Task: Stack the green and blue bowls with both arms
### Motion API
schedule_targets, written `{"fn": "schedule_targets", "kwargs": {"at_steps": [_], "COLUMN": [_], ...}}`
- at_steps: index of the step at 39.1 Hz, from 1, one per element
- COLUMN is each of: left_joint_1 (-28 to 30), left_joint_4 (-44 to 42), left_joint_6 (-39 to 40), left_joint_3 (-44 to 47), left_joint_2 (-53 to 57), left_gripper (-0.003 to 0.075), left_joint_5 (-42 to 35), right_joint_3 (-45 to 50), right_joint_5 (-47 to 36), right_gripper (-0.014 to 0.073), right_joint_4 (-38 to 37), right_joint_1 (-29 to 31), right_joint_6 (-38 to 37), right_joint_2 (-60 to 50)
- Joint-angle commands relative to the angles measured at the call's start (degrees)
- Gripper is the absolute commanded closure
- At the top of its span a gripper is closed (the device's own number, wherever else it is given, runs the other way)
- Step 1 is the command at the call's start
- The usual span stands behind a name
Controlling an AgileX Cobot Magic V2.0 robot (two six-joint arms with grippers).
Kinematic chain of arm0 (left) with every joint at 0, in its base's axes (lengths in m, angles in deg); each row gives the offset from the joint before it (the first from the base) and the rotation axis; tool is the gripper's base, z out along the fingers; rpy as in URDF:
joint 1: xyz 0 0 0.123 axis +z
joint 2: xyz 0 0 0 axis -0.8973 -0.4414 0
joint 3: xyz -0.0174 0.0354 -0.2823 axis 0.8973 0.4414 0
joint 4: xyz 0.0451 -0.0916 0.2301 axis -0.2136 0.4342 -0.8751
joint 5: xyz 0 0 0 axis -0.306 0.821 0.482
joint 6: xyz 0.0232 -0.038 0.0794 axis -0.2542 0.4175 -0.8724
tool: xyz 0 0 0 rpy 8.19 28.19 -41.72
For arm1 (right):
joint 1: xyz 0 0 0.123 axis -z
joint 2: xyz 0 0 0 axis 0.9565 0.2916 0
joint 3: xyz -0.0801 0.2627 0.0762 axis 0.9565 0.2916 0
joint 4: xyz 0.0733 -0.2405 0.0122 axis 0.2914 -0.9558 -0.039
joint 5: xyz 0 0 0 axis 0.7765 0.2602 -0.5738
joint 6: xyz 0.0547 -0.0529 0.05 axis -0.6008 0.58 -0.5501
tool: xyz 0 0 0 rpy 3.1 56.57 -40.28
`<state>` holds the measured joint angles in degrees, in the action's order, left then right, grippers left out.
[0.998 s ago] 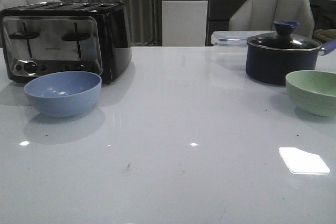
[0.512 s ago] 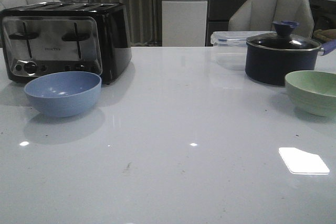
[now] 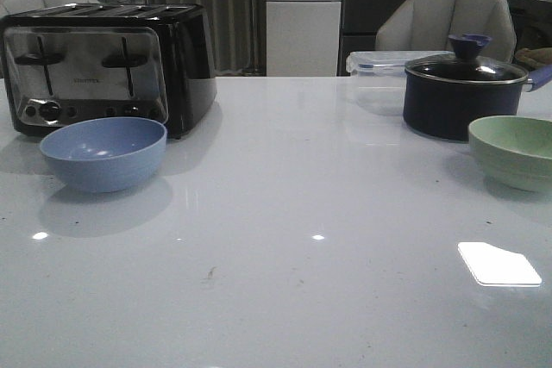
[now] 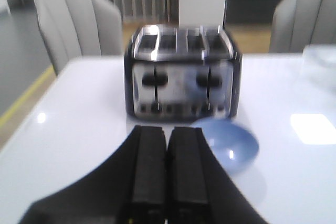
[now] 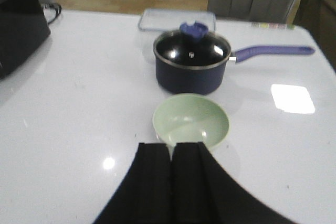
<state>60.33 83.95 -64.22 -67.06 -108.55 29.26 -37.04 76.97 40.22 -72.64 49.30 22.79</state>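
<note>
Both grippers have their fingers nearly closed: the left gripper [image 4: 167, 169] hangs above the table [image 3: 285, 282] near the blue bowl [image 3: 103, 153], the right gripper [image 5: 172, 182] close to the green bowl [image 3: 515, 152]. The bowls sit well apart, blue before the toaster [image 3: 103, 65], green before the lidded pot [image 3: 461, 92]

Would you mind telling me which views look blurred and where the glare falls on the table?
Left wrist view: soft throughout, toaster and blue bowl smeared. Right wrist view: sharper, glare patch right of the green bowl. Front view: dim but crisp, bright patch on the table near the right.
</note>
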Motion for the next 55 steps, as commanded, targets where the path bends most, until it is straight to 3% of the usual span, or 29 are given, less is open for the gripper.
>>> {"fn": "schedule_targets", "kwargs": {"at_steps": [1, 27, 31, 35, 37, 41, 48, 55], "left_joint_1": [-0.34, -0.34, -0.34, -0.34, -0.34, -0.34, -0.34, -0.34], "left_joint_4": [0.37, 0.48, 0.48, 0.48, 0.48, 0.48, 0.48, 0.48], "left_joint_6": [0.45, 0.45, 0.45, 0.45, 0.45, 0.45, 0.45, 0.45], "left_joint_3": [-1.91, -1.45, -1.45, -1.45, -1.45, -1.45, -1.45, -1.45], "left_joint_2": [-3.98, -10.15, -10.15, -10.15, -10.15, -10.15, -10.15, -10.15], "left_gripper": [0.0622, 0.0594, 0.0445, 0.0254, 0.0199, 0.0192, 0.0192, 0.0192], "left_joint_5": [-1.8, -0.42, -0.42, -0.42, -0.42, -0.42, -0.42, -0.42], "right_joint_3": [-1.91, -1.58, -1.58, -1.58, -1.58, -1.58, -2.11, -9.77], "right_joint_5": [-1.19, 5.13, 5.02, 4.38, 3.85, 3.05, 0.12, 3.05], "right_gripper": [0.0589, 0.0582, 0.0466, 0.0252, 0.0162, 0.0074, 0.0076, 0.0076], "right_joint_4": [0.16, 0.16, 0.16, 0.16, 0.16, 0.16, 0.16, 0.34], "right_joint_1": [0.02, 0.02, 0.02, 0.02, 0.02, 0.02, 0.24, 5.47], "right_joint_6": [0.13, 0.13, 0.13, 0.13, 0.13, 0.13, -0.1, -2.04], "right_joint_2": [3.87, 17.19, 17.63, 17.83, 17.96, 18.42, 21.1, 29.36]}}
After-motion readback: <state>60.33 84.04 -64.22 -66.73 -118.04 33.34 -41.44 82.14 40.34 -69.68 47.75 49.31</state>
